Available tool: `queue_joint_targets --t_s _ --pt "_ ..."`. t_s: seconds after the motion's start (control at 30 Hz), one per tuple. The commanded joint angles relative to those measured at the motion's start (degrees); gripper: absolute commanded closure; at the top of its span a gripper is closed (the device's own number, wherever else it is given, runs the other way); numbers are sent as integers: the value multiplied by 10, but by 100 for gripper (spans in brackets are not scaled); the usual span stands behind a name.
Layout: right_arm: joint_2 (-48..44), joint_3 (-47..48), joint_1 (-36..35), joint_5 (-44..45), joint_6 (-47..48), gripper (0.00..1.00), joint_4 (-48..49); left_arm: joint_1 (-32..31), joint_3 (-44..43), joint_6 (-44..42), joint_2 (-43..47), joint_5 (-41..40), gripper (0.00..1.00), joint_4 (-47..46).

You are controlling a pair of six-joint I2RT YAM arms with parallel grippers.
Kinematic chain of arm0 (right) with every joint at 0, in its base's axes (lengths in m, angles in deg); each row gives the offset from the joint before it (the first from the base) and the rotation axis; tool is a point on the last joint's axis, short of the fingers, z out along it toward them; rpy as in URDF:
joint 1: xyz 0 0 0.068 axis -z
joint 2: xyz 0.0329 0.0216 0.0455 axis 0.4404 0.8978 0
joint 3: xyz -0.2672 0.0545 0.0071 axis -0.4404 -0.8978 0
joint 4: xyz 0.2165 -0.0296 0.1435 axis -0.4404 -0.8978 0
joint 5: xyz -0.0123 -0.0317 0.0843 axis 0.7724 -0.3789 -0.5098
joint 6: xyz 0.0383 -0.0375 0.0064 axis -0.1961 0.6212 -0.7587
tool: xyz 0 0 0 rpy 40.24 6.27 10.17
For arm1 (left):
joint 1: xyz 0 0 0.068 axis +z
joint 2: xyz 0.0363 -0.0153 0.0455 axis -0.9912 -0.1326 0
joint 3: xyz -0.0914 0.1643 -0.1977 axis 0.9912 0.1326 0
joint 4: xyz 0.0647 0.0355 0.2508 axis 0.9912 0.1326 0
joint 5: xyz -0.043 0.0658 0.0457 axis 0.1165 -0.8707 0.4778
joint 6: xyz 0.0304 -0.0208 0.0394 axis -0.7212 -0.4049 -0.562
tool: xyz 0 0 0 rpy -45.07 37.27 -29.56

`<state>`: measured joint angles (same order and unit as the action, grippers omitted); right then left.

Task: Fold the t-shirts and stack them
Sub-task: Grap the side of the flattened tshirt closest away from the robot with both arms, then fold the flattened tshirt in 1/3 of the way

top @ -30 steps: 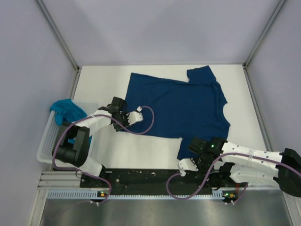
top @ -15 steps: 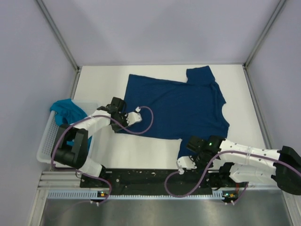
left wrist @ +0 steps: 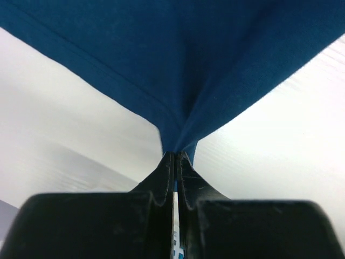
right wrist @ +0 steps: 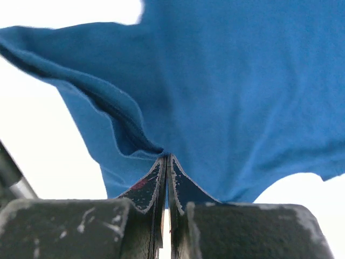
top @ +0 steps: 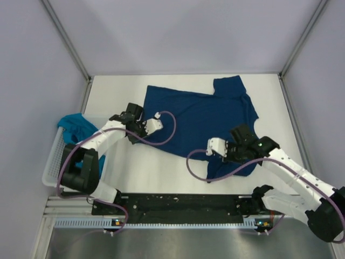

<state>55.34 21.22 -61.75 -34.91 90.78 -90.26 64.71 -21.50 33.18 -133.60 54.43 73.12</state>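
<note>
Change over the last second: the right tool (top: 215, 146) is no longer low at the near edge of the desk (top: 151, 170). It has swung inward and carries the near sleeve of the navy t-shirt (top: 210, 116) with it, so the shirt's near right part now bunches in a raised fold. The left tool (top: 153, 125) has shifted slightly toward the far side with the near hem corner. I read this as the first fold getting under way, near side toward far side. Both tools are pressed together, each pinching a peak of navy cloth, and the wrist views show fabric tenting up from the closed tips. The rest of the shirt lies spread on the desk. The teal t-shirt (top: 75, 125) sits crumpled in the white basket (top: 53, 164) at left.
</note>
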Motion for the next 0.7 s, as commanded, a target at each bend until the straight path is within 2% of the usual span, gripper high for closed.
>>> queue_joint_targets --t_s 0.0,0.1,0.2,0.4,0.67 --pt "7 15 102 -11 -32 100 194 0 -58 29 -45 -37 100 -1" --pt "34 7 172 -41 -55 100 323 0 -98 35 -74 -58 100 -3" --pt "81 20 203 -49 -34 100 400 1 -140 44 -107 -68 100 -7" --pt "171 72 284 -89 -3 100 453 1 -206 53 -174 -93 100 -16" --pt "236 160 346 -120 8 100 459 1 -281 47 -241 -103 100 7"
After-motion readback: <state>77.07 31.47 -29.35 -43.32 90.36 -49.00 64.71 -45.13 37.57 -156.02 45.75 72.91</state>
